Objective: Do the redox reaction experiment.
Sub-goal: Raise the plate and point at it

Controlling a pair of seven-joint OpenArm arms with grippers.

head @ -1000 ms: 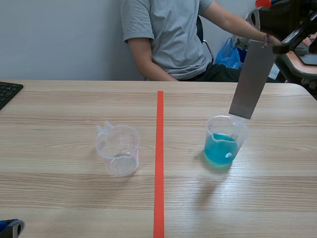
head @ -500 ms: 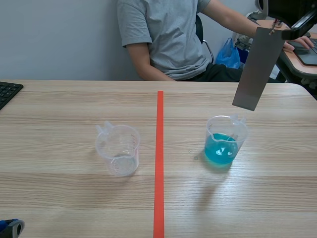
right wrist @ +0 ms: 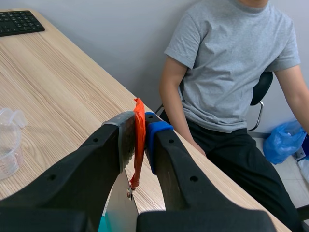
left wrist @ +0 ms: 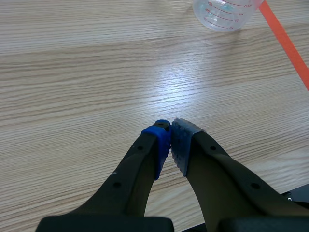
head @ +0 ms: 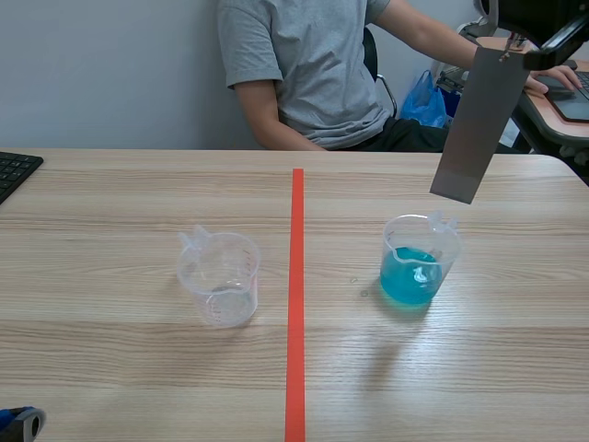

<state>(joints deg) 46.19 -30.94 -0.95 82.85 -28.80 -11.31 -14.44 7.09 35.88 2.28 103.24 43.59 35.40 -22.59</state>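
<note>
A grey metal sheet [head: 471, 124] hangs tilted in the air, its lower edge a little above the beaker of blue liquid [head: 416, 262] right of the tape line. My right gripper [head: 513, 52] is raised at the far right and is shut on an orange strap [right wrist: 138, 145] that carries the sheet [right wrist: 118, 212]; its fingertips [right wrist: 141, 121] pinch the strap's upper end. An empty clear measuring beaker [head: 221, 276] stands left of the line, ahead of my left gripper [left wrist: 170, 140], which is shut on nothing, low over the table's near left corner [head: 18, 424].
A person in a grey shirt [head: 313, 64] sits across the table, one hand on a side desk near my right gripper. A black keyboard [head: 14, 170] lies at the far left edge. An orange-red tape line [head: 295, 295] runs down the table's middle.
The right gripper has risen with the metal sheet; the sheet's lower edge, at the blue beaker's rim one second ago, now hangs above it. The left arm has not moved.
</note>
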